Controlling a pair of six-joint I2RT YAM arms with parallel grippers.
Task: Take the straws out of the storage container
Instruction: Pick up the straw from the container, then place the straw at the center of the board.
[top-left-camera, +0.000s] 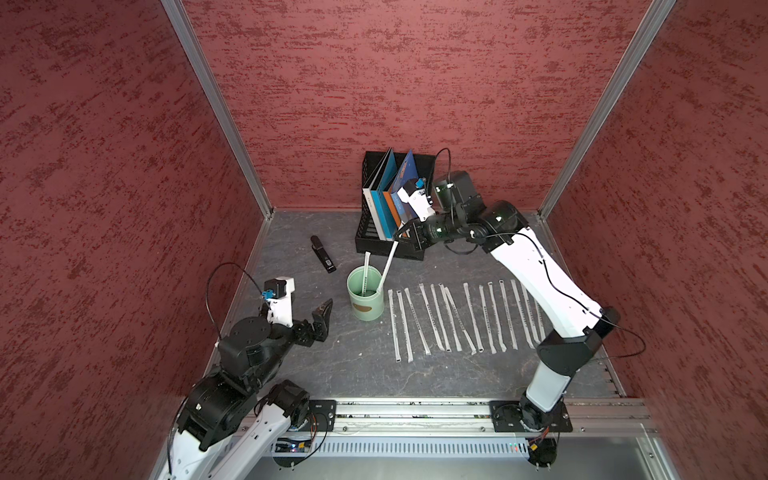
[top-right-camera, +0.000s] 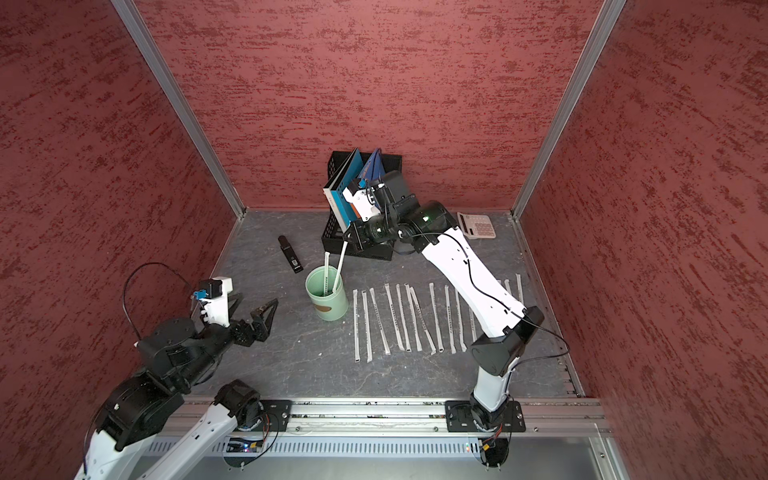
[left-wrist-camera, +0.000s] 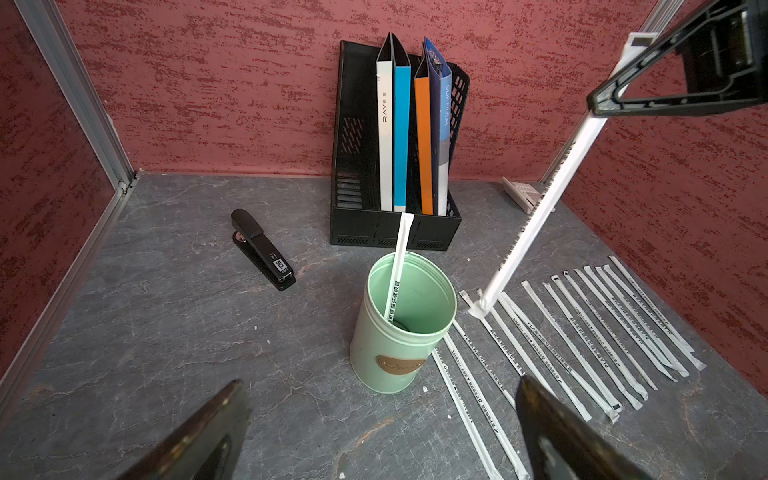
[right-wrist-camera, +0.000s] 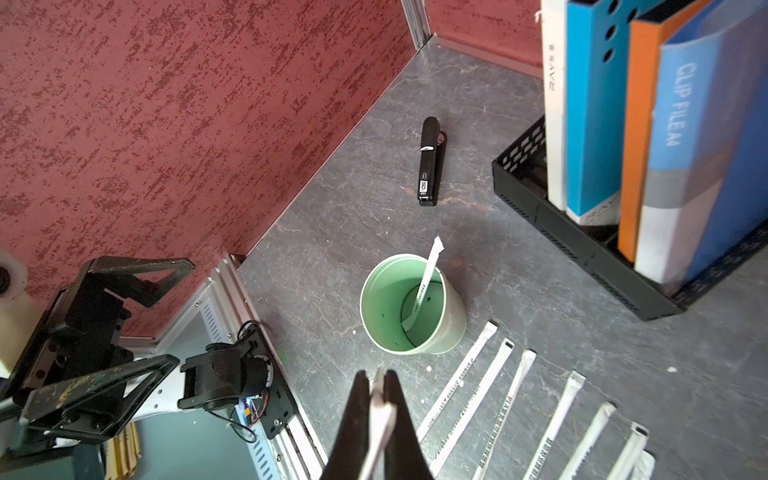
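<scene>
The storage container is a mint-green cup (top-left-camera: 365, 305) (top-right-camera: 328, 305) (left-wrist-camera: 395, 361) (right-wrist-camera: 455, 320) standing upright left of centre. One white wrapped straw (top-left-camera: 366, 270) (top-right-camera: 327, 270) (left-wrist-camera: 398, 266) (right-wrist-camera: 428, 274) leans inside it. My right gripper (top-left-camera: 398, 237) (top-right-camera: 347, 237) (left-wrist-camera: 598, 102) (right-wrist-camera: 378, 380) is shut on the top of another straw (top-left-camera: 387, 266) (top-right-camera: 340, 262) (left-wrist-camera: 540, 216). That straw hangs slanted, its lower end beside the cup's rim and outside it in the left wrist view. Several straws (top-left-camera: 457, 320) (top-right-camera: 415, 320) (left-wrist-camera: 582, 345) (right-wrist-camera: 498, 395) lie in a row right of the cup. My left gripper (top-left-camera: 309, 306) (top-right-camera: 253, 304) (left-wrist-camera: 380, 399) is open, left of the cup, holding nothing.
A black mesh file rack (top-left-camera: 370, 243) (left-wrist-camera: 353, 224) with blue, orange and white folders stands behind the cup, close to my right wrist. A black stapler (top-left-camera: 323, 254) (right-wrist-camera: 429, 162) lies at the back left. A calculator (top-right-camera: 478, 224) sits at the back right. Red walls enclose three sides.
</scene>
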